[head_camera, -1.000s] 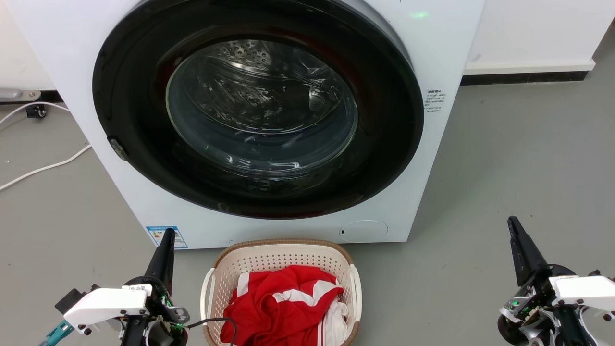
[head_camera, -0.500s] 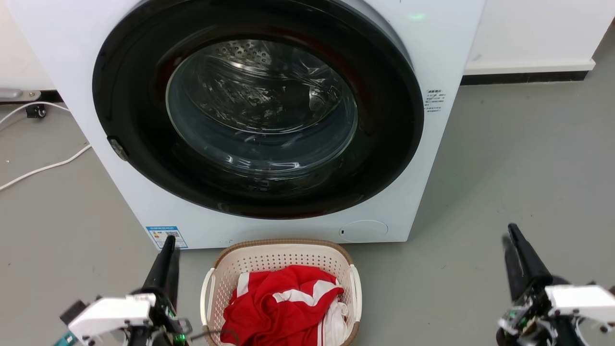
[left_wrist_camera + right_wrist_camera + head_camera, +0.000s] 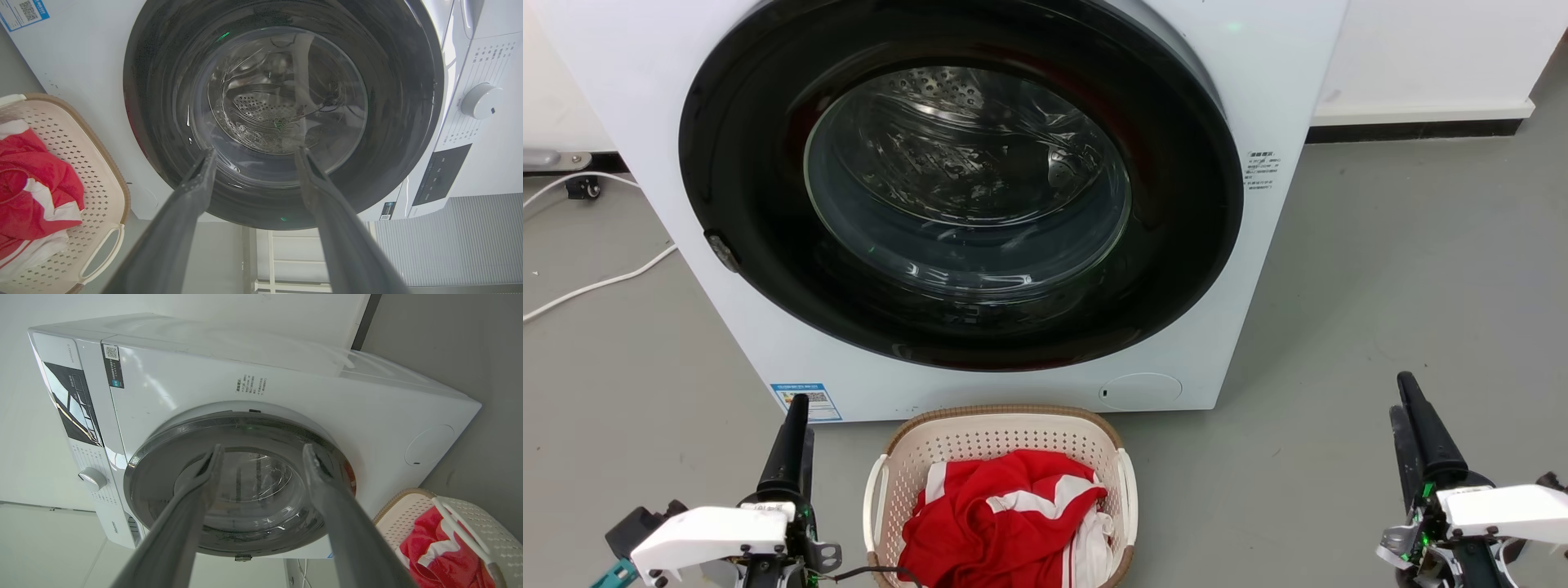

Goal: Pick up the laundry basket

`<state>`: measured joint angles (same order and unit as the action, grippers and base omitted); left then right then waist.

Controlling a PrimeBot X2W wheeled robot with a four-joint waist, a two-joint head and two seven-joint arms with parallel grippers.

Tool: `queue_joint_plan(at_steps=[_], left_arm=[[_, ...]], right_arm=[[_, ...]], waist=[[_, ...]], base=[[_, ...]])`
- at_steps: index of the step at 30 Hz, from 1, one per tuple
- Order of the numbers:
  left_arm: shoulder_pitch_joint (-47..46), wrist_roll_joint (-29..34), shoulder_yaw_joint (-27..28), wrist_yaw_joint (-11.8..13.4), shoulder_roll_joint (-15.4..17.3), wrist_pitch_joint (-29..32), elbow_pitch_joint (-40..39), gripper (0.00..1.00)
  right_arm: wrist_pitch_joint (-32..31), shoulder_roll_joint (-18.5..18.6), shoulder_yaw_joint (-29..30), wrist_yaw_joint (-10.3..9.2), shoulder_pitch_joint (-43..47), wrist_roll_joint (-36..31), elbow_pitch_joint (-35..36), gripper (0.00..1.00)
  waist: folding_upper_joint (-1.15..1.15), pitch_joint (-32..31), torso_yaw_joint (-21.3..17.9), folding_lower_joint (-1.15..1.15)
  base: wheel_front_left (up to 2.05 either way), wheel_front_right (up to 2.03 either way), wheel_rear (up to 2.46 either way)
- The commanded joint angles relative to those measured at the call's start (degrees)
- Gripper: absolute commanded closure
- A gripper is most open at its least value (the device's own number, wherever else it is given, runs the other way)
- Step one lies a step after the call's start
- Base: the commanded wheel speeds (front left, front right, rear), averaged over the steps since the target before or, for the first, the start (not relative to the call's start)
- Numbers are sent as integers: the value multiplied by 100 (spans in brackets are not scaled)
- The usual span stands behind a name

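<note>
Left hand (image 3: 800,412) is down at the near left, fingers apart with nothing between them, pointing away at the washing machine (image 3: 1274,73). It sits just beside the left side of the laundry basket (image 3: 1001,437) without touching. Right hand (image 3: 1401,394) is also spread and empty, well apart from the basket on the near right. The basket is on the floor (image 3: 1380,286) between them. Its long axis runs near to far and its rounded far end is close under the machine's front. The white handles sit on the left (image 3: 874,498) and right (image 3: 1129,490) sides. Red and white clothing (image 3: 988,523) is heaped inside. There's only a narrow strip of floor on the left, wide bare floor on the right. A thin black cable (image 3: 874,572) trails by the basket's near left corner, and a white cord (image 3: 596,286) lies far left.
</note>
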<state>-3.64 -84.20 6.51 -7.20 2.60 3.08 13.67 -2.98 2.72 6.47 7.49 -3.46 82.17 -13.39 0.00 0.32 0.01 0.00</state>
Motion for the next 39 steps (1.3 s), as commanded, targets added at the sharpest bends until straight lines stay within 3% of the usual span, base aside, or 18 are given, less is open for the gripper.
queue_joint_plan(at_steps=[1,19,39], left_arm=[[-106,294,9,31,19,-76,-178,0],[18,2437,-344,473,23,-504,-614,0],[155,4144,-535,643,28,-896,-862,0]], right_arm=[[68,20,-16,0,-79,-325,200,0],[495,21,-268,0,90,-2957,708,0],[886,23,-500,0,266,-4834,918,0]], waist=[[0,3,-1,0],[0,27,14,0],[0,52,16,0]], base=[[0,0,0],[0,0,0],[0,0,0]])
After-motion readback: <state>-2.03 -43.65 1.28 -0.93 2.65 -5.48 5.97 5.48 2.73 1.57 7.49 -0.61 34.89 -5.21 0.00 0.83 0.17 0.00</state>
